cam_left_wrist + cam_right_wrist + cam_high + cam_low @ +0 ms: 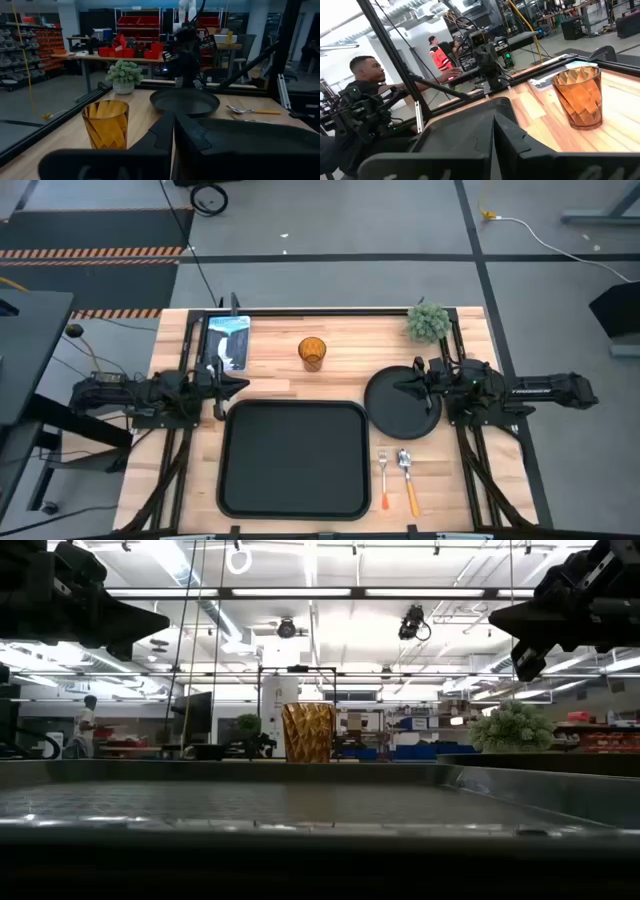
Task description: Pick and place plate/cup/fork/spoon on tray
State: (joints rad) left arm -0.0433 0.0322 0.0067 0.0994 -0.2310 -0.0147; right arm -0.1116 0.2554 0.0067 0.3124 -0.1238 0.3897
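Both idle: left gripper point(240, 383) fingers together just beside tray point(294, 459) corner; right gripper point(400, 388) pinched together, empty, over plate point(397, 412); cup point(312, 353) between them.

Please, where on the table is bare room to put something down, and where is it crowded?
Free: the whole tray; the wood between cup and small plant; the strip right of the spoon. Crowded: around the plate, where the shut right gripper hangs, with the fork just below.
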